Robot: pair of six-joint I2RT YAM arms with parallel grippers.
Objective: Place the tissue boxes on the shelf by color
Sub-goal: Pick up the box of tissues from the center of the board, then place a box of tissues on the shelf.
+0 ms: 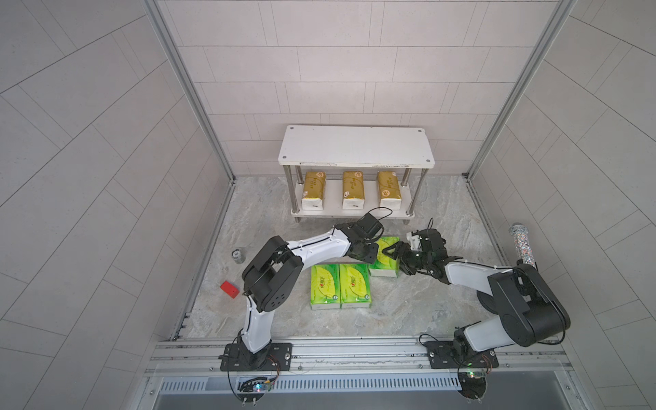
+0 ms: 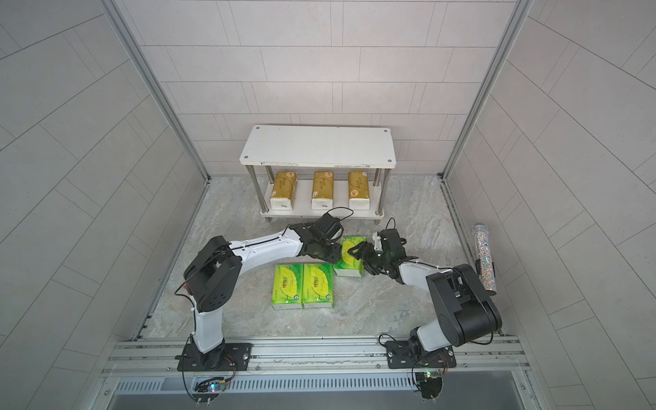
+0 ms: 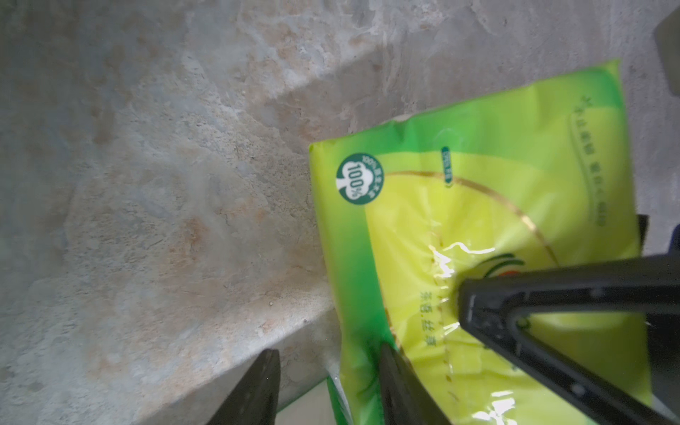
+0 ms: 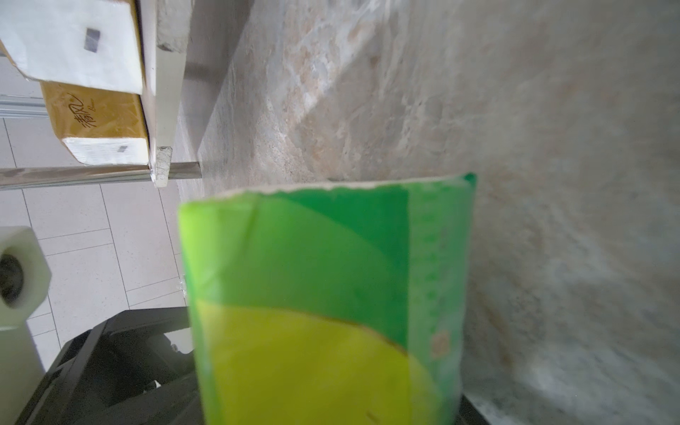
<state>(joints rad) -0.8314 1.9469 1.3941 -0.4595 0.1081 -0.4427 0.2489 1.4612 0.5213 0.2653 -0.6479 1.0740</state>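
The shelf (image 1: pixel 355 145) stands at the back of the worktop (image 1: pixel 443 305). Its lower board carries three gold packs (image 1: pixel 353 190) in a row, white ends toward me. Two green packs (image 1: pixel 324 285) lie side by side, touching, on the worktop in front of it. The third green pack (image 1: pixel 382 261) sits just behind that pair, between my two arms. My left jaws stand a little apart, with bare worktop showing between them and one finger (image 3: pixel 399 386) at that pack's green edge; they grip nothing I can see. A finger (image 3: pixel 552 294) of my right jaws presses into its yellow face and crinkles the wrapper, but I cannot tell whether those jaws are clamped on it. The left wrist view alone shows a round green badge (image 3: pixel 356 180) reading "100%"; the small Chinese print beside it is too blurred to read. Only the right wrist view shows brush-style Chinese characters on a gold pack's side. In a top view a red block (image 1: pixel 229 288) and a small grey tin (image 1: pixel 238 255) sit left of my left arm. A glittery tube (image 2: pixel 484 255) stands at the right edge in both top views.
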